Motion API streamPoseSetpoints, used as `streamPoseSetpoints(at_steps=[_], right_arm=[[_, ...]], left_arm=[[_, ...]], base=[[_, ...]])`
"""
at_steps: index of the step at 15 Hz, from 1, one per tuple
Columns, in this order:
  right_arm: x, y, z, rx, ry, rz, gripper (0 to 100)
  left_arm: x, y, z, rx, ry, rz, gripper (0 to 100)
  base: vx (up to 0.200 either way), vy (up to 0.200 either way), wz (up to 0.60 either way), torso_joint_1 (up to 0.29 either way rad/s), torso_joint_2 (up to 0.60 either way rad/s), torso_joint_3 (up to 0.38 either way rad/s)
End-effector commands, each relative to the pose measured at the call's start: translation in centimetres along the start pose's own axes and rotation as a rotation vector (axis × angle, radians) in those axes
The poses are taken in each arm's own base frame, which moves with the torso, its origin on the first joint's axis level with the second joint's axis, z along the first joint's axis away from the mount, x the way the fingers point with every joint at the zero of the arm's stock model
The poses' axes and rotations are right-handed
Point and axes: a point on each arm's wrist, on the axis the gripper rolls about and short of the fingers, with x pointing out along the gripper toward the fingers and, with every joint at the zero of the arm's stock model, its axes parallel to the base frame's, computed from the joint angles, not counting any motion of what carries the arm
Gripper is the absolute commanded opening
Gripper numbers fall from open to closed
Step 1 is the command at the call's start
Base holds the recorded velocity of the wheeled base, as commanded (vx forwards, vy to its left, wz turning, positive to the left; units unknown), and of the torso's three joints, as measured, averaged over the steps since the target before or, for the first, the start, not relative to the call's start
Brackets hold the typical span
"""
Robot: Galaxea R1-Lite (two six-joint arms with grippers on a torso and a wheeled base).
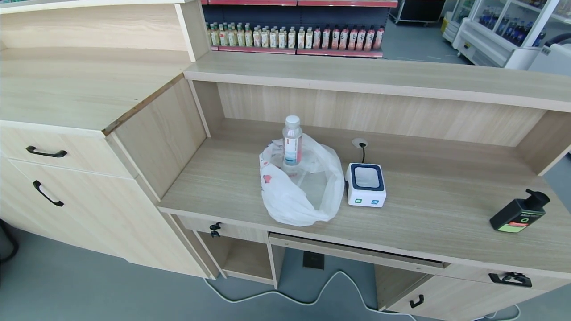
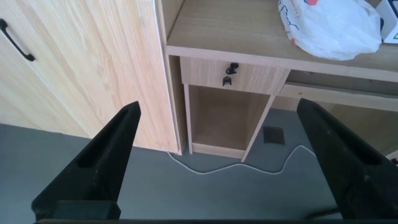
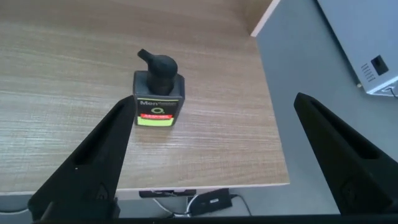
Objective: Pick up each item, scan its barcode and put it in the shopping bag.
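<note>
Hanging spread wide with nothing in it, the left claw (image 2: 219, 107) is down low in front of the checkout desk. Past its fingers there's an open cubby (image 2: 224, 121) under the worktop (image 1: 424, 209), a small drawer (image 2: 233, 73) with a key in its lock right above that, and a white cable (image 2: 236, 167) snaking over the grey floor. The bulging edge of the shopping bag (image 2: 329, 28) shows up on the worktop above the drawer.

Right claw (image 3: 214, 101) is the same deal: fingers spread, pinching nothing, up in front of the right end of the worktop. The black pump bottle (image 3: 158, 93) with the green and red label sits in line with the gap but well apart from both fingers, not touched.

From the head view, the white shopping bag (image 1: 299, 191) is about mid-worktop with its mouth open, and a clear water bottle (image 1: 292, 142) with a white cap stands upright inside it toward the back. The white scanner (image 1: 366, 183) with the dark-framed window is just beside the bag at its 3 o'clock, its cord running to a hole in the worktop at 12. The pump bottle (image 1: 519, 213) is way out at roughly 4 o'clock from the scanner, near the right edge. A tall cabinet (image 1: 80, 133) with black handles is off at 9 o'clock from the bag, and a store shelf (image 1: 294, 38) of drinks is lined up at 12, behind the desk.
</note>
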Motion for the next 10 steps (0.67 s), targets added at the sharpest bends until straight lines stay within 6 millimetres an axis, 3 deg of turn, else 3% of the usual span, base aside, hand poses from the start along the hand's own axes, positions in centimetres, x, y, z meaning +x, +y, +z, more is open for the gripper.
streamPoseSetpoints(at_steps=[1, 4, 10], right_arm=[[-1.1, -0.5, -1.1, 0.031, 0.052, -0.059, 100], [-0.3, -1.4, -3.4, 0.095, 0.133, -0.08, 100], [5.2, -2.5, -4.6, 0.115, 0.102, 0.037, 100]], left_arm=[[0.0, 0.0, 0.0, 0.0, -0.001, -0.001, 100], [0.0, 0.0, 0.0, 0.0, -0.001, -0.001, 100], [0.0, 0.0, 0.0, 0.0, -0.001, 0.001, 100]], base=[[0.0, 0.0, 0.0, 0.0, 0.0, 0.0], [0.0, 0.0, 0.0, 0.0, 0.0, 0.0], [0.0, 0.0, 0.0, 0.0, 0.0, 0.0]])
